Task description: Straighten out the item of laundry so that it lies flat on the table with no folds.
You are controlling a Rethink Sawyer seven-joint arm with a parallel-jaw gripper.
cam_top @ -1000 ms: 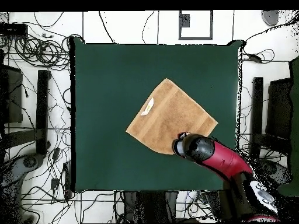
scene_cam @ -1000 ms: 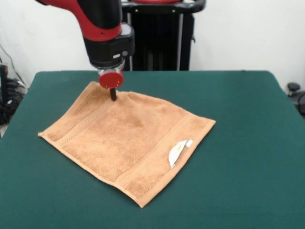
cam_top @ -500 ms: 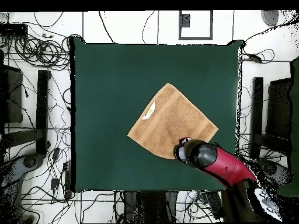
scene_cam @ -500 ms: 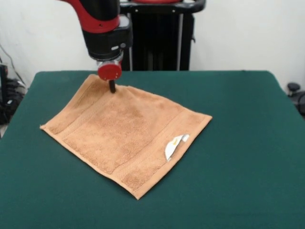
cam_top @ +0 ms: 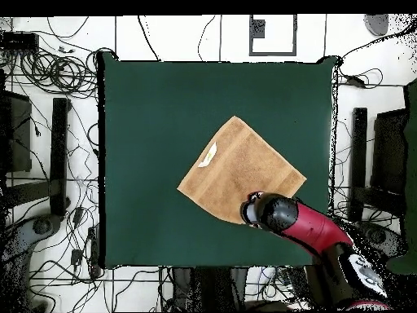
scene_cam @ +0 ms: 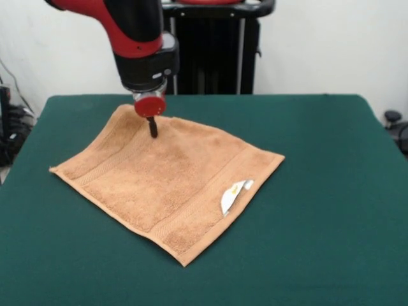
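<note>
The orange-tan towel (scene_cam: 166, 185) lies spread out and nearly flat on the green table (scene_cam: 331, 191), turned like a diamond. Its white label (scene_cam: 233, 195) sticks up at the right edge. My gripper (scene_cam: 152, 132) comes down from above onto the towel's far edge, near the far corner. Its black tip is narrow and open, not pinching the cloth there. In the overhead view the towel (cam_top: 240, 167) sits right of the table's (cam_top: 147, 122) middle. The label (cam_top: 208, 153) is on its left edge. The arm's head (cam_top: 265, 212) covers the towel's bottom corner and hides the gripper tip.
The robot's black pedestal (scene_cam: 213, 51) stands behind the table's far edge. Cables and stands (cam_top: 49, 163) lie on the floor around the table. Green tabletop shows on all sides of the towel.
The gripper drew the towel's far edge a little toward the robot and lifted, then came back down onto the cloth. The towel shifted slightly away from the camera and lies flatter.
</note>
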